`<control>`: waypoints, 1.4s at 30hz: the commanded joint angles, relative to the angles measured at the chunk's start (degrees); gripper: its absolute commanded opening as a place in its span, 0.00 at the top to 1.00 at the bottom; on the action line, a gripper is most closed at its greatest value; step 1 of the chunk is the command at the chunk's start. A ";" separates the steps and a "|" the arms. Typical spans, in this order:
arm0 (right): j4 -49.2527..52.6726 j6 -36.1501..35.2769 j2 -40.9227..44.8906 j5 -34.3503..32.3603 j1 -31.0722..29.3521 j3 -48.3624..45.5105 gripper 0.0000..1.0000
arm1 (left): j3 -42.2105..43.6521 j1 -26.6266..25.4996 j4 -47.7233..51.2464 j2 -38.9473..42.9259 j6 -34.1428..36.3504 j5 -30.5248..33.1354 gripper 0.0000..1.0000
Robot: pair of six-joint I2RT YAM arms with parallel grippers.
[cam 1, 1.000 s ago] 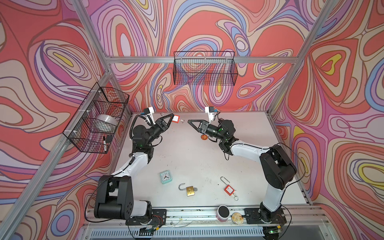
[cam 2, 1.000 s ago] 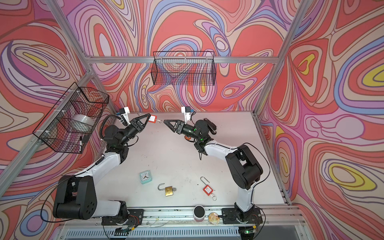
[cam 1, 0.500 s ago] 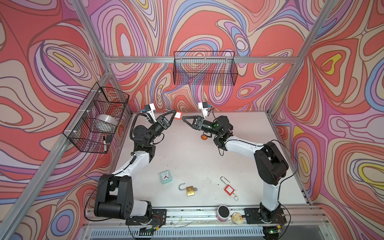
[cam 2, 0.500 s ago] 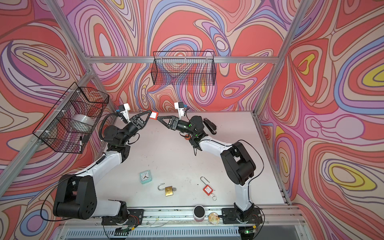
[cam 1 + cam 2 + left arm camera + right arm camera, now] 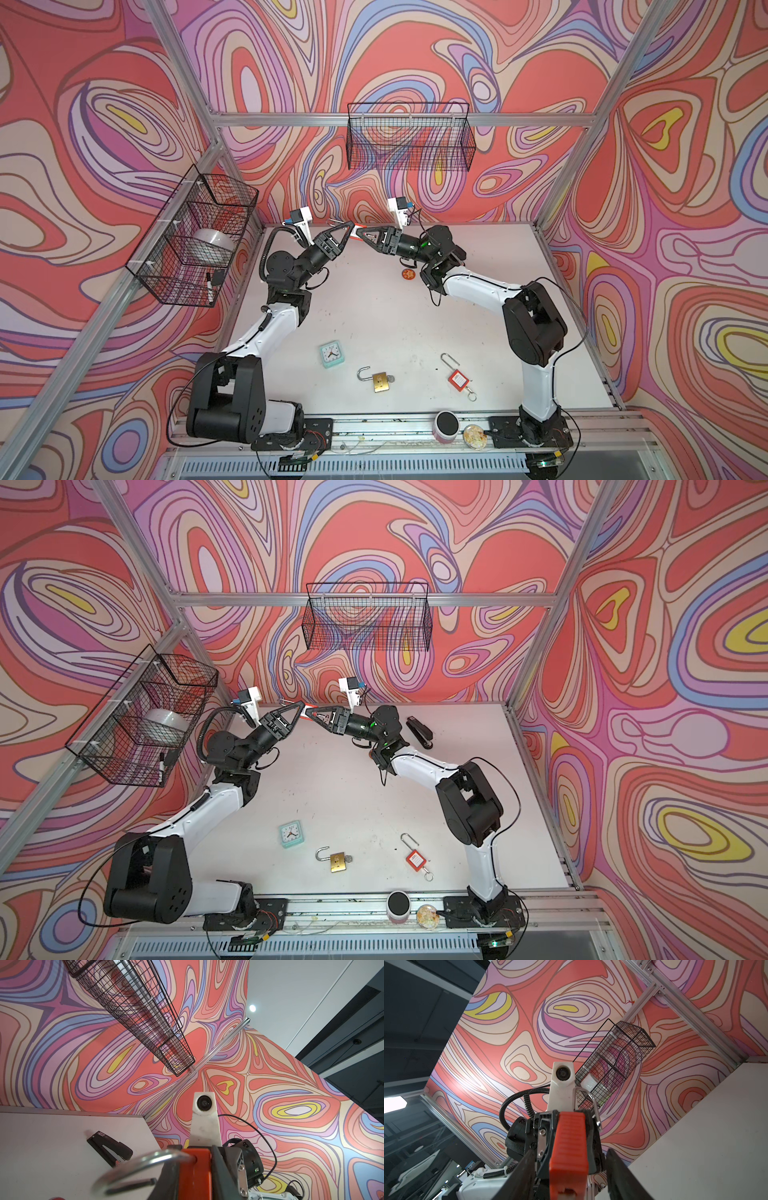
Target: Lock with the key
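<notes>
This is a robotics lab cell: silver aluminium-profile frame [image 5: 291, 119], swirl-printed red-and-purple walls [image 5: 415, 50], white-and-black left arm [image 5: 270, 328] and right arm [image 5: 478, 291] on a white desk [image 5: 374, 307].

Nothing reads clearly. The red padlock [image 5: 457, 380] on the counter [image 5: 395, 316] carries a white label, too small to read. The stapler [image 5: 110, 1148] bears a small blurred mark. Numerals on the clock [image 5: 331, 354] are illegible.

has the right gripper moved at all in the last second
Yes. In a top view the right gripper has slid left, away from the fixed orange disc, up to the red padlock in the left gripper.
</notes>
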State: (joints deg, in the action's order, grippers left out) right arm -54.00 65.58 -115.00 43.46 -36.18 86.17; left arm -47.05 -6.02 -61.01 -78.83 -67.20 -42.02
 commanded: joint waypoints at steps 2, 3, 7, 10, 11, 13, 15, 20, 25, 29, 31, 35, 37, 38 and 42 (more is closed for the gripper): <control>1.10 -0.28 -1.02 1.33 -0.35 1.44 0.58 | 0.24 -0.31 -2.00 2.10 1.00 -0.64 1.00; 1.33 -0.32 -0.96 1.28 -0.40 1.45 0.60 | 0.41 -0.31 -1.92 2.18 1.15 -0.61 1.00; 1.70 -0.57 -0.67 0.97 -0.38 0.98 0.76 | 0.67 -0.31 -1.28 2.36 1.84 -0.72 1.00; 1.64 -0.68 -0.58 0.69 -0.38 0.75 0.87 | 0.74 -0.28 0.29 2.75 3.29 -1.03 0.90; 1.61 -0.72 -0.40 0.50 -0.38 0.71 0.91 | 0.77 -0.31 1.55 3.04 4.30 -1.03 0.75; 1.31 -0.76 -0.31 0.18 -0.43 0.41 0.96 | 1.00 -0.31 4.14 4.10 7.20 -0.76 0.52; 1.09 -1.18 0.08 -0.04 -0.29 0.06 0.98 | 1.38 -0.31 6.15 5.35 9.87 -0.13 0.42; 1.26 -2.11 1.24 -0.27 0.05 -0.43 1.00 | 2.47 -0.22 9.22 7.58 12.79 -0.08 0.29; 1.07 -2.22 2.48 -0.35 1.43 -1.46 1.00 | 3.45 -0.22 12.12 9.34 14.47 -1.50 0.27; 1.22 -3.42 4.07 0.32 2.49 -2.85 1.00 | 3.23 0.41 18.21 11.94 18.84 -1.91 0.26; 2.67 -5.28 5.45 0.48 2.89 -3.89 1.00 | 3.02 1.52 19.26 12.72 18.92 -2.87 0.26; 4.94 -7.90 7.37 1.59 3.38 -4.90 1.00 | 1.99 5.08 17.71 12.11 15.46 -7.84 0.27; 5.92 -9.33 8.40 2.72 3.49 -5.28 1.00 | 1.48 7.00 14.63 11.01 12.33 -10.48 0.28; 6.53 -10.14 8.73 3.28 3.49 -5.33 1.00 | 1.30 7.67 12.91 10.51 11.10 -11.53 0.28; 14.12 -15.92 11.92 4.21 3.49 -5.81 1.00 | -0.24 8.99 3.89 7.20 4.91 -14.84 0.30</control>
State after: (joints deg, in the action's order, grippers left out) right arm -44.51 55.20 -106.50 46.09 -32.71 81.19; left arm -44.66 2.42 -47.83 -70.08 -56.58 -52.10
